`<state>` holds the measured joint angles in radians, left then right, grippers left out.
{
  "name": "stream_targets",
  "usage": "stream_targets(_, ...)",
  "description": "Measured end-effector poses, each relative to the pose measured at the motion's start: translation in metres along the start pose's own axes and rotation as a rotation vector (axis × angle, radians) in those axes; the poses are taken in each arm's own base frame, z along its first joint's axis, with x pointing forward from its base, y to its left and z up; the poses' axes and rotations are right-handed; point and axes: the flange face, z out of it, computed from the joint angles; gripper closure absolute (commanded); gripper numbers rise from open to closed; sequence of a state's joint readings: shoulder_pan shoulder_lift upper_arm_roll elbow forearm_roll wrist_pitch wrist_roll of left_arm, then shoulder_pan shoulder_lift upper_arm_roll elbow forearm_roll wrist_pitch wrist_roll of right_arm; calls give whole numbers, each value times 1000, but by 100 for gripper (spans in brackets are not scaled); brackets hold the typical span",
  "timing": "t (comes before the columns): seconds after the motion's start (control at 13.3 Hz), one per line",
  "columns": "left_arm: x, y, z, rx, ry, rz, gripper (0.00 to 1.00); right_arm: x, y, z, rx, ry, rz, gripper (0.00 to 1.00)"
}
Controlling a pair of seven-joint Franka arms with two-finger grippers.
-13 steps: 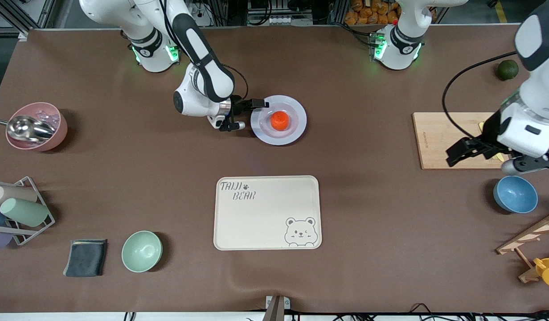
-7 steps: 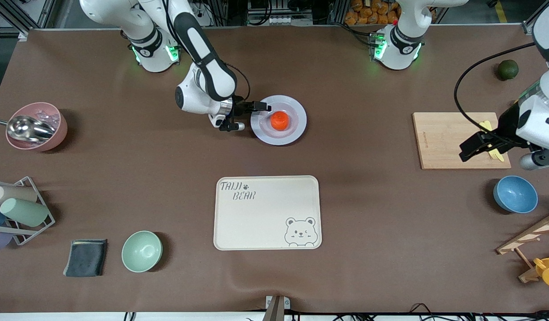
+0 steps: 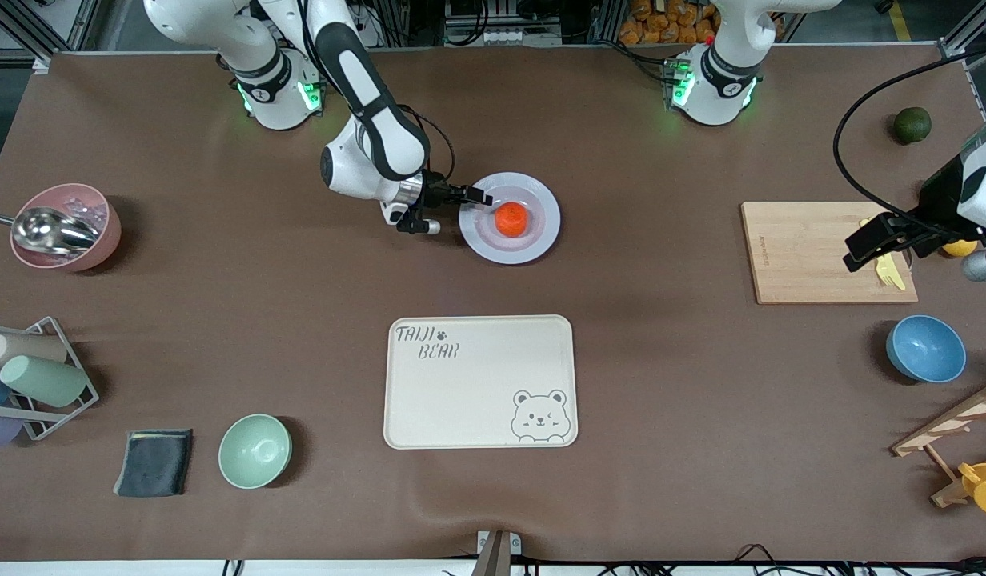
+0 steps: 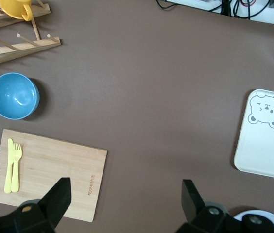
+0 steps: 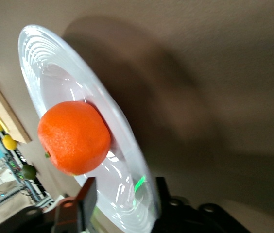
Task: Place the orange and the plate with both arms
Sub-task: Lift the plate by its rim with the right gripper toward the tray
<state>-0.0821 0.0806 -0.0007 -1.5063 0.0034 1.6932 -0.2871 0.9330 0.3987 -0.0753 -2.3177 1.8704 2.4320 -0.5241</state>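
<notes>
The plate [image 3: 510,218], carrying the orange [image 3: 511,219], has shifted toward the left arm's end, its rim between the right gripper's closing fingers; the left gripper [image 3: 867,243] hangs wide open over the cutting board [image 3: 805,252].

A glossy orange [image 3: 511,219] sits mid-plate [image 3: 541,238] (pale lavender, round, shallow), nearer the table's robot-base edge, roughly midway along it.
</notes>
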Motion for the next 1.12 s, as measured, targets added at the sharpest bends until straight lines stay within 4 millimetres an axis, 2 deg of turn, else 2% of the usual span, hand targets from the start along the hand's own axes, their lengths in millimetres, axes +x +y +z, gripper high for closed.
stream_targets(0.45,-8,19,-1,-6,-9,34,0,-3,-5,4,26,7,-57,100)
stream_targets(0.75,-11,18,-4,-2,-20,43,0,-3,-10,2,46,18,-68,100)
stream_targets(1.12,-14,16,-7,0,-28,43,0,-4,-35,-12,105,44,-76,100)
